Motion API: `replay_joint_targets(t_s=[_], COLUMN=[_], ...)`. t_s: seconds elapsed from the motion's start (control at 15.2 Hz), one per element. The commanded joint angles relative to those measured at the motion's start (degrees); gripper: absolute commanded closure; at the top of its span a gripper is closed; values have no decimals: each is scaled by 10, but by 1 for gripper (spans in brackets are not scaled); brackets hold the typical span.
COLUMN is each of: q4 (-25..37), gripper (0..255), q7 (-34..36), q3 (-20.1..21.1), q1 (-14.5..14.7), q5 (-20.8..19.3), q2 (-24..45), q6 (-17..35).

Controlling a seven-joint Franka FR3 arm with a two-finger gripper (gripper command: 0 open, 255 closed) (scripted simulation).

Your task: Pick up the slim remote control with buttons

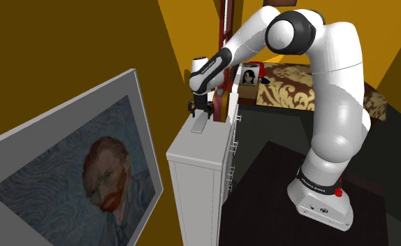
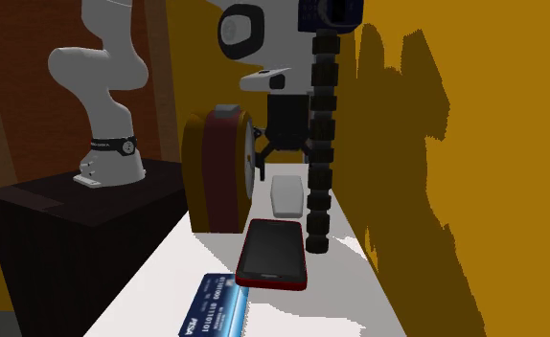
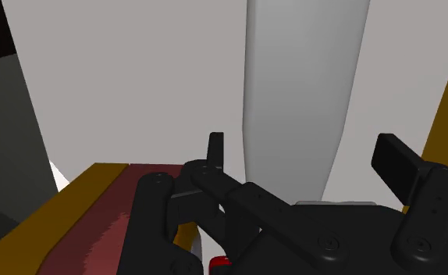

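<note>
Well, the black end effector (image 1: 200, 112) hangs over the white dresser (image 1: 192, 148) with its fingers (image 3: 397, 160) spread wide, clasping nothing. Right beneath it lies the slim remote (image 2: 287, 191), drawn plain pale grey, flat on the top toward the end where a brown-rimmed disc (image 2: 217, 168) stands just beside it. Its width sits between the two fingers, neither touching it. Its long axis runs along the dresser's length, one end pointing at the red phone (image 2: 273, 254).
</note>
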Motion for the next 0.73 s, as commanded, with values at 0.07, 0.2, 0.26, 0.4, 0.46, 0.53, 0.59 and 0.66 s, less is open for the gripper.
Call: replay_joint_targets(t_s=[0.07, 0.2, 0.26, 0.4, 0.46, 0.53, 0.59, 0.66], q4=[2, 1, 1, 1, 0, 0, 0, 0], gripper=[0, 0, 0, 255, 255, 255, 255, 255], q7=[3, 3, 3, 3, 3, 3, 3, 3], q3=[0, -1, -1, -1, -1, -1, -1, -1], q1=[1, 1, 1, 1, 1, 1, 1, 1], q5=[0, -1, -1, -1, -1, -1, -1, -1], q2=[17, 31, 31, 32, 31, 31, 31, 32], q6=[16, 31, 31, 31, 32, 32, 32, 32])
